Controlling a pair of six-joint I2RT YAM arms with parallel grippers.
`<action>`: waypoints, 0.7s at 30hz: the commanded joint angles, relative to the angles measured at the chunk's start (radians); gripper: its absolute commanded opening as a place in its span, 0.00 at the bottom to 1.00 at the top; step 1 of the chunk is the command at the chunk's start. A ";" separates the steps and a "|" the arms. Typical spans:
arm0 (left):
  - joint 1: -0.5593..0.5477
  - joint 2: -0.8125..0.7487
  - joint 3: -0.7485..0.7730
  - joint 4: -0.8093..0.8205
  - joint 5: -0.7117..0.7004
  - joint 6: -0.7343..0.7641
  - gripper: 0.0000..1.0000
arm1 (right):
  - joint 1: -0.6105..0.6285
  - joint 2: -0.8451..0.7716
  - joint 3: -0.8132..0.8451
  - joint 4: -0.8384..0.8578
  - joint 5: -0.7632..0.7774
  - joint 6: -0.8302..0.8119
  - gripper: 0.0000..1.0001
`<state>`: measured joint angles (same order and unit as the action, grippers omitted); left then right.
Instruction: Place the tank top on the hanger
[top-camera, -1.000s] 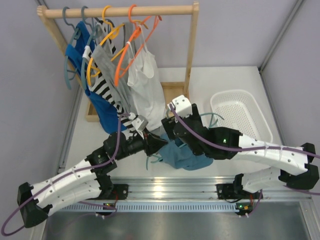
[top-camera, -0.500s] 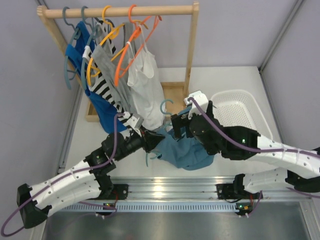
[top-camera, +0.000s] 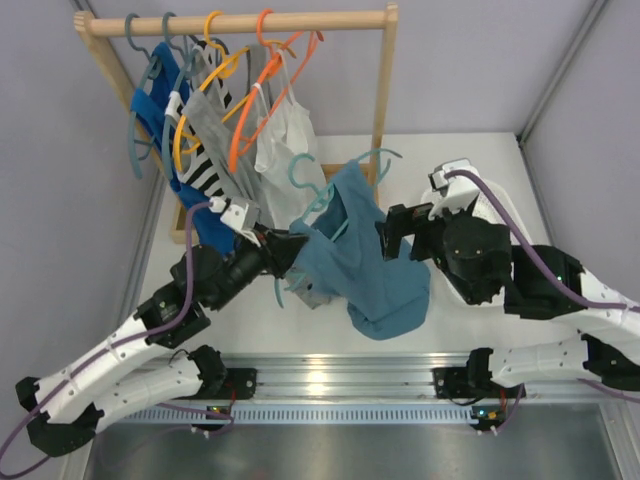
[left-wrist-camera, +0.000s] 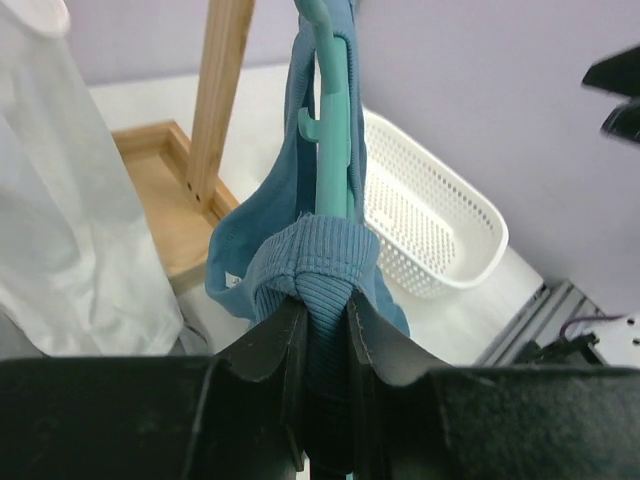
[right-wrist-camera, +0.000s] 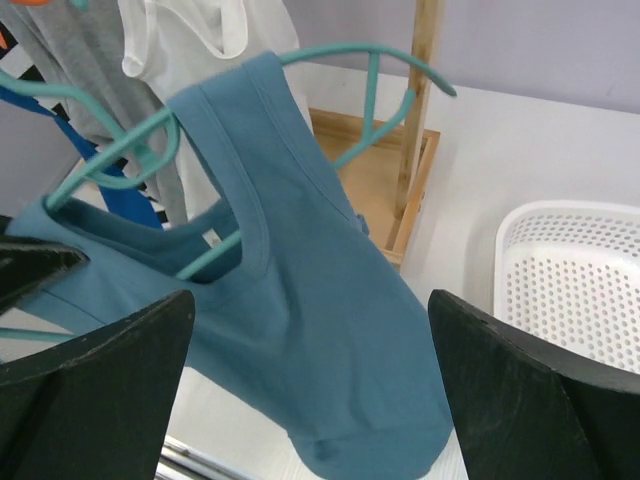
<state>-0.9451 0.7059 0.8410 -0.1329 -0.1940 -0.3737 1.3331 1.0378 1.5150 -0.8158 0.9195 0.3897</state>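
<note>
Tank top (top-camera: 362, 268) aloft in outstretched left tool (top-camera: 298, 251)

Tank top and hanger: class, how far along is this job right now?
Done: the tank top has both straps over the hanger. In hand: the left fingers clamp both. The right fingers stand open, apart.

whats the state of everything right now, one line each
hanger, held up, one end pinched with the fabric, other arm through a strap
tank top, both straps over the hanger, rest draping down
left hand, shut on tank top and hanger
right hand, open, holding nothing
basket, upright
rack, standing, other clothes hung on it
</note>
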 joint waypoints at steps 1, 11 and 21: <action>0.000 0.033 0.181 -0.058 -0.087 0.062 0.00 | 0.015 -0.007 0.080 -0.054 0.015 -0.006 1.00; 0.000 0.251 0.648 -0.396 -0.205 0.166 0.00 | 0.015 0.042 0.200 -0.126 0.059 -0.035 1.00; 0.000 0.489 0.989 -0.622 -0.317 0.200 0.00 | 0.014 0.162 0.373 -0.250 0.070 -0.045 1.00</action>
<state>-0.9451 1.1534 1.7271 -0.7044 -0.4446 -0.2073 1.3331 1.1706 1.8359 -1.0016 0.9760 0.3618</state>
